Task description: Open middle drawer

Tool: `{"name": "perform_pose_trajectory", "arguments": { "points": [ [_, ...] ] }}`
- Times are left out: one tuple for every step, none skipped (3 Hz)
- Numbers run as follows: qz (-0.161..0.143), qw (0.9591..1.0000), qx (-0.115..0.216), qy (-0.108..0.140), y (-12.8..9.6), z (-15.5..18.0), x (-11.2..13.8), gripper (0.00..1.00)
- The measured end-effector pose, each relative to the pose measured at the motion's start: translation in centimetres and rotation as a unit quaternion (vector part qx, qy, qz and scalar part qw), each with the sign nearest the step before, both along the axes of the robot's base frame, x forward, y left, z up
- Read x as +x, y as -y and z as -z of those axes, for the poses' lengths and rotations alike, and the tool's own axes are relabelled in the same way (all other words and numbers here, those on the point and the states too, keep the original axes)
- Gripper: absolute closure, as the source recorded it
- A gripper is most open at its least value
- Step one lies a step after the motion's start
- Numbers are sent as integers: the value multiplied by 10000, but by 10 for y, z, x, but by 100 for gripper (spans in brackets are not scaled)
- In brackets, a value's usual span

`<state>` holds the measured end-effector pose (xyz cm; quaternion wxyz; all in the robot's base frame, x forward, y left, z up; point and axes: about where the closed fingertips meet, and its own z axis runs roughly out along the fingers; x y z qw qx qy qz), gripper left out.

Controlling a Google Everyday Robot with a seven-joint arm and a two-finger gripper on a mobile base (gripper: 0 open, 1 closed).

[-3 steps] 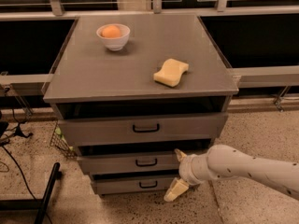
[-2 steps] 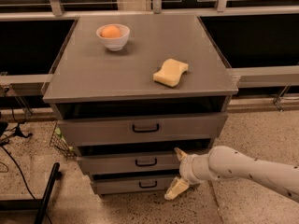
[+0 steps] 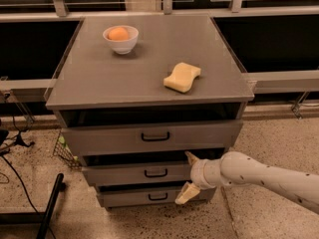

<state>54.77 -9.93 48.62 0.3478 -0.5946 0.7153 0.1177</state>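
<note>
The middle drawer (image 3: 129,174) is the second of three grey cabinet drawers, with a low flat front and a small black loop handle (image 3: 156,173) at its centre. It stands out a little from the cabinet. My gripper (image 3: 188,176) is at the right end of that front. It is open: one cream finger points up at the drawer's top edge, the other (image 3: 185,195) points down in front of the lowest drawer (image 3: 134,197). My white arm (image 3: 264,176) comes in from the right.
The taller top drawer (image 3: 149,136) sits slightly out above. On the cabinet top (image 3: 99,78) are a white bowl (image 3: 120,39) holding an orange and a yellow sponge (image 3: 182,76). A black pole (image 3: 49,208) lies on the floor at left, with cables beside it.
My gripper and arm have shifted slightly in toward the middle drawer's front. The drawers have not visibly moved.
</note>
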Motion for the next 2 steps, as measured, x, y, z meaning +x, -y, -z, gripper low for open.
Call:
{"name": "perform_pose_trajectory", "arguments": {
  "points": [
    [-25,10000,-70,-4,-1,9,20,0],
    [-22,9998,-154,-91,-1,21,38,0]
  ]
}}
